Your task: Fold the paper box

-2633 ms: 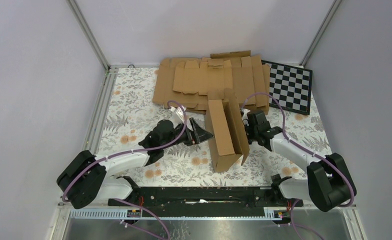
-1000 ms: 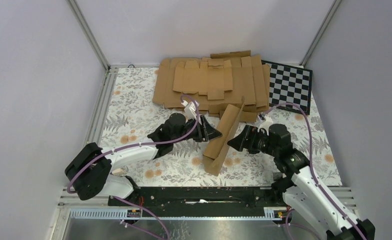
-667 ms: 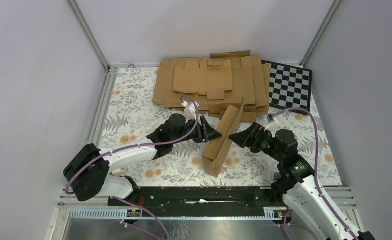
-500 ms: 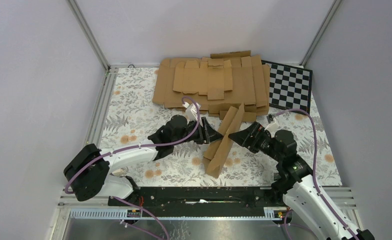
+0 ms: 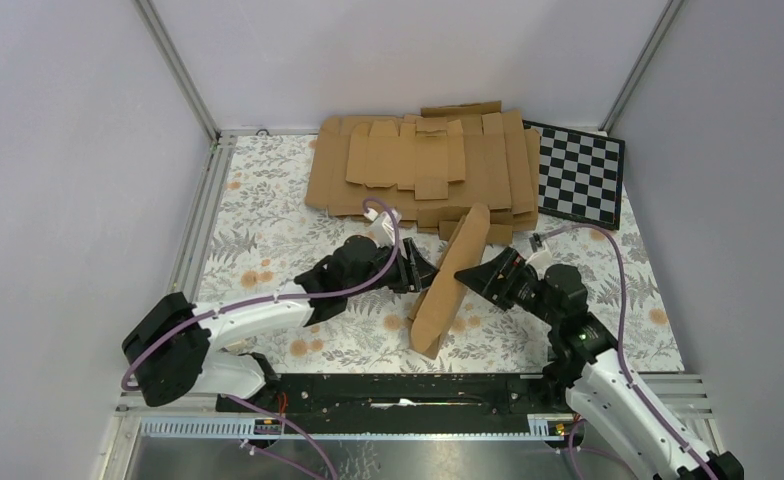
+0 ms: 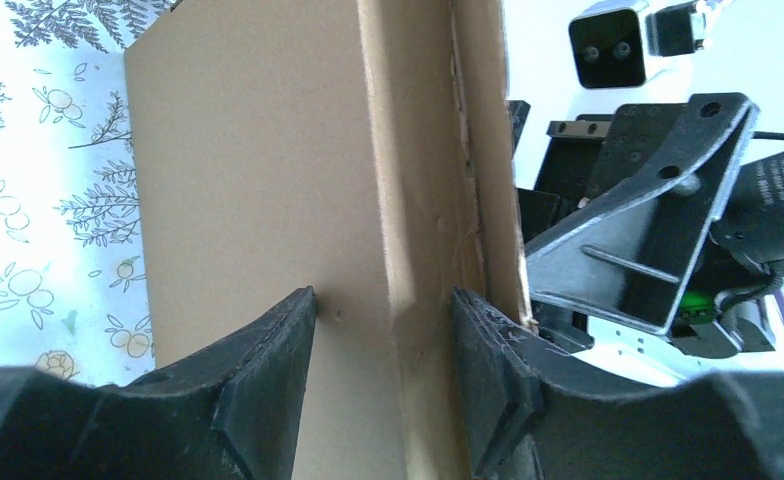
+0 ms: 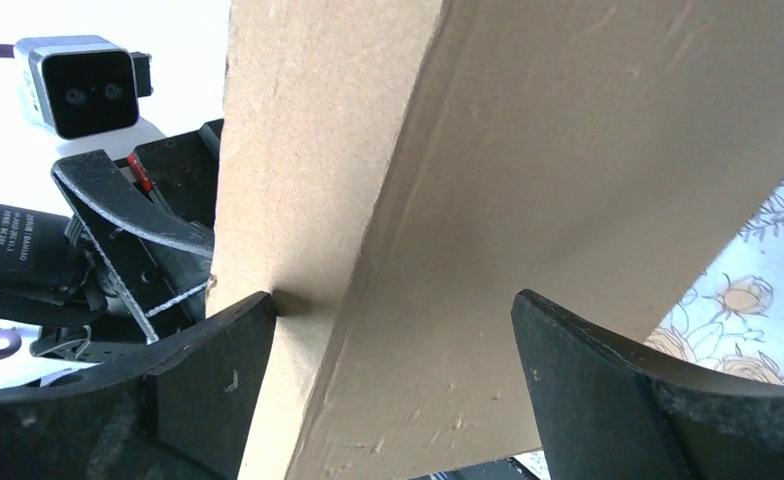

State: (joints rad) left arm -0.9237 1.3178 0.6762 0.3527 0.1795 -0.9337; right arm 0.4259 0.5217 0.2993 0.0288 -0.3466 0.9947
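Note:
The paper box (image 5: 451,278) is a brown cardboard piece standing on edge on the floral mat, leaning, with its panels pressed close into a narrow wedge. My left gripper (image 5: 417,270) is open against its left face. In the left wrist view both fingertips (image 6: 286,345) rest on the cardboard (image 6: 258,180), on either side of a crease. My right gripper (image 5: 474,279) stands wide open against the opposite face. In the right wrist view its left fingertip (image 7: 253,325) touches the box (image 7: 528,150), and the right one sits a little off it.
A pile of flat brown cardboard blanks (image 5: 418,170) lies at the back of the mat. A black-and-white checkerboard (image 5: 580,175) lies at the back right. Metal rails (image 5: 196,225) edge the mat on the left, and grey walls close it in.
The right gripper has risen, turned and opened wide beside the box. The box's panels have closed together and it leans flatter. The left gripper stays pressed on its side.

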